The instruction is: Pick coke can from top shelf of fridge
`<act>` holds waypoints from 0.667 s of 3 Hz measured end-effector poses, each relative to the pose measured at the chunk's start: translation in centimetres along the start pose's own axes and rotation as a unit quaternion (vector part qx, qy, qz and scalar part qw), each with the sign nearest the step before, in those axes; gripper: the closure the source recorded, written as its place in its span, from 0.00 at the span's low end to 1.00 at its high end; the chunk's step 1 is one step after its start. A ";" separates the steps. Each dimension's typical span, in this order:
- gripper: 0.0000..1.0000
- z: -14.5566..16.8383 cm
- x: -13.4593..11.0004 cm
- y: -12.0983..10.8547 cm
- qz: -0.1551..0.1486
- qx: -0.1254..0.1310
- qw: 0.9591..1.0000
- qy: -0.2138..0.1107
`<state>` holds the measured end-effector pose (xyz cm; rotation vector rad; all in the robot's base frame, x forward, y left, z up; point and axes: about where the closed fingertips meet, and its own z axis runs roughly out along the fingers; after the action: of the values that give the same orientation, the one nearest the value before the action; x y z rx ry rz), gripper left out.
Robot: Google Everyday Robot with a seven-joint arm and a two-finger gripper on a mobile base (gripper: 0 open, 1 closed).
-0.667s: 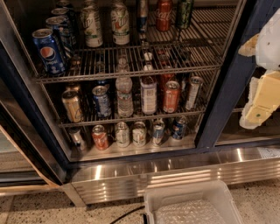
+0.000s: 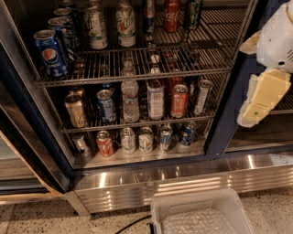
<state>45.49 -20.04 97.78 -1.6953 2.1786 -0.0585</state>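
Observation:
The coke can [image 2: 171, 15], deep red with white script, stands upright at the back of the top shelf [image 2: 137, 66], a silvery wire rack in the open fridge [image 2: 224, 123]. Its top is cut off by the picture's upper edge. My gripper [image 2: 257, 107], white with cream-yellow pads, hangs at the right, in front of the fridge's dark frame post. It is outside the shelf space, right of the can and lower than it, and it holds nothing that I can see.
On the top shelf, blue Pepsi cans [image 2: 51, 52] stand left, green-white cans [image 2: 97, 28] in the middle, and a dark green can [image 2: 193, 13] right of the coke. Lower racks hold a water bottle [image 2: 130, 98] and an orange-red can [image 2: 179, 100]. A clear bin [image 2: 201, 212] sits on the floor.
My gripper has shifted slightly left, toward the fridge opening. The cans have not moved.

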 end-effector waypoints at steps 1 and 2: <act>0.00 1.6 -1.9 -1.5 0.004 0.007 0.999 -0.043; 0.00 2.9 -2.5 -2.7 0.014 0.017 0.997 -0.073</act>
<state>49.44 -17.91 96.49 -1.5974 2.0830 0.0348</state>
